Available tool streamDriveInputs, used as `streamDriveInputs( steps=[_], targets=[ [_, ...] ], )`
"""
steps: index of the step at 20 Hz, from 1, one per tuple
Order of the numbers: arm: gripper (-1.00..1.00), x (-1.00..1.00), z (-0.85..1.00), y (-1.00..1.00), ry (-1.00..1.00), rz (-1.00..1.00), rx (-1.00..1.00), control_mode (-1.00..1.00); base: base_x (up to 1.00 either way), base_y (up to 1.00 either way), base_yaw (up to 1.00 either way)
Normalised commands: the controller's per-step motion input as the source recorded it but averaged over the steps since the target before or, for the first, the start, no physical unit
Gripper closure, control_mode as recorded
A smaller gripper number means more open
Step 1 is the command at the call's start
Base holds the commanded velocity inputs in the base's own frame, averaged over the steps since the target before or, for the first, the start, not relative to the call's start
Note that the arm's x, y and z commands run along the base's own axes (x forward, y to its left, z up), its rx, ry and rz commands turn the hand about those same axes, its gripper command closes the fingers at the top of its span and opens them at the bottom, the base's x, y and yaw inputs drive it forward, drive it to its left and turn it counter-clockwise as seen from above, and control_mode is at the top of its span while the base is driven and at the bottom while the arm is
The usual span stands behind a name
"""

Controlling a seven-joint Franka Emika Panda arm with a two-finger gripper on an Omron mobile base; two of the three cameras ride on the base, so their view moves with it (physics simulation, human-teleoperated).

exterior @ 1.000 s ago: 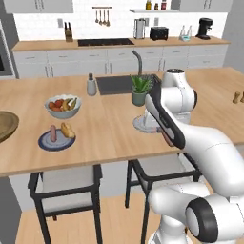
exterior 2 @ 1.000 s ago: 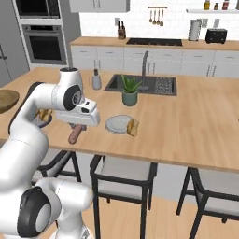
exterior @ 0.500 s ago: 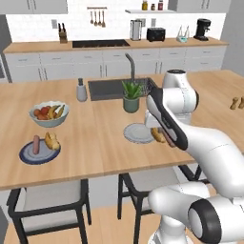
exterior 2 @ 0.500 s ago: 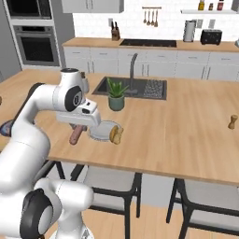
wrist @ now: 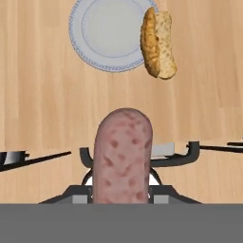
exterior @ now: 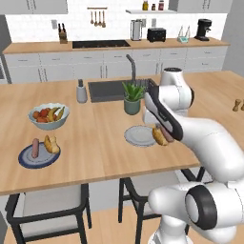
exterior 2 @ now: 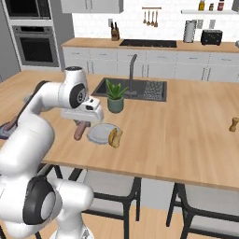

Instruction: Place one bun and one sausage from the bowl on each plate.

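Note:
My gripper (exterior 2: 83, 122) is shut on a reddish-brown sausage (exterior 2: 79, 131), held high above the counter on the near side of the pale grey plate (exterior 2: 101, 133). In the hand view the sausage (wrist: 123, 152) stands between the fingertips, with the pale plate (wrist: 95, 33) ahead and bare in its middle. A bun (wrist: 158, 42) lies across that plate's edge, and the left base view has the bun (exterior: 158, 137) on the right rim of the plate (exterior: 138, 136). The dark blue-rimmed plate (exterior: 26, 159) at the left carries a sausage (exterior: 35, 147) and a bun (exterior: 51, 144). The bowl is out of view.
A white bowl of fruit (exterior: 47, 116) stands behind the blue plate. A potted plant (exterior: 132, 99), a sink (exterior: 107, 90) with its tap and a soap dispenser (exterior: 82, 92) lie beyond the pale plate. A small shaker (exterior 2: 233, 124) is far right. Stools stand under the counter's front edge.
The base has driven sideways, so the whole scene shifted and the wooden bowl left the picture. My gripper, still shut on the sausage, has come closer to the pale plate.

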Motion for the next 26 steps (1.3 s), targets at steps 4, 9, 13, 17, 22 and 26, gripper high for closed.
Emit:
streamDriveInputs(
  steps=[4, 9, 13, 17, 22, 26],
  targets=[
    [1.00, 1.00, -0.13, -0.02, 0.06, 0.00, 0.00, -1.00, 0.00, 0.00, 0.00],
    [1.00, 1.00, -0.48, 0.14, 0.05, -0.04, -0.01, -1.00, 0.00, 0.00, 0.00],
    [1.00, 1.00, -0.55, 0.03, 0.04, -0.01, 0.00, -1.00, 0.00, 0.00, 0.00],
    [1.00, 1.00, -0.49, 0.01, 0.04, 0.00, 0.00, -1.00, 0.00, 0.00, 0.00],
    [1.00, 0.77, -0.54, 0.01, 0.08, 0.00, 0.00, -1.00, 0.00, 0.00, 0.00],
    [1.00, 0.13, -0.73, 0.00, 0.04, 0.00, 0.00, -1.00, 0.00, 0.00, 0.00]
  ],
)
